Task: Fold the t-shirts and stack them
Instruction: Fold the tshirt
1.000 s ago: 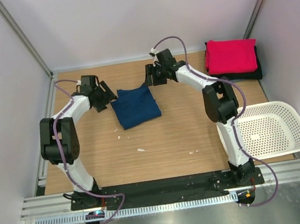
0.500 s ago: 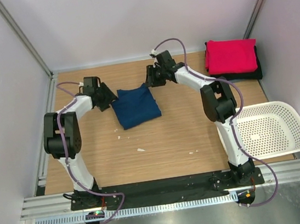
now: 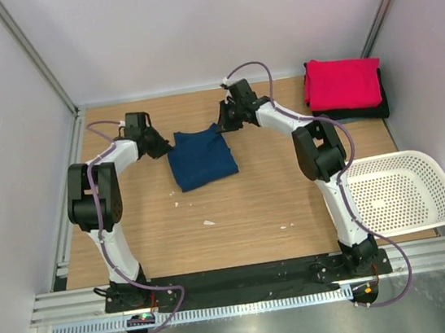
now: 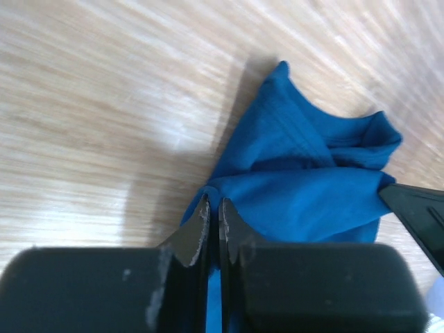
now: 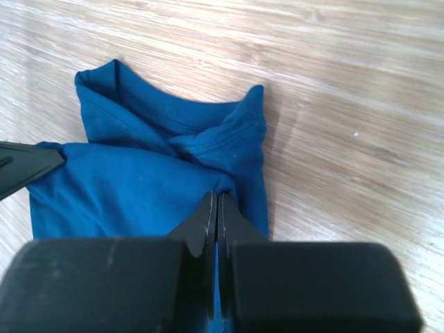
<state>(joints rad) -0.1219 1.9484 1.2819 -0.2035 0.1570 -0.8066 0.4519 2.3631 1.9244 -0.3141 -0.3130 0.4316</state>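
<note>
1. Wooden desk (image 3: 252, 204) with pale walls around it. I see the navy tee (image 3: 201, 159) lying folded flat between my two claws.
2. My left claw (image 4: 212, 208) is clenched, its tips pinching the tee's far-left corner. The right claw (image 5: 216, 202) is clenched too, on the far-right corner just beside the collar fold.
3. The pink tee (image 3: 343, 82) sits folded on the black tee (image 3: 379, 106), well off to the right of the right claw, by the far wall.
4. I judge the cloth light, limp and a little slippery. Lifted by one corner it would sag and the fold would open. A pinch through all layers at both far corners suits it best.
5. Both arms reach forward and bend inward with wrists low. The claws face each other across the tee's far edge.
</note>
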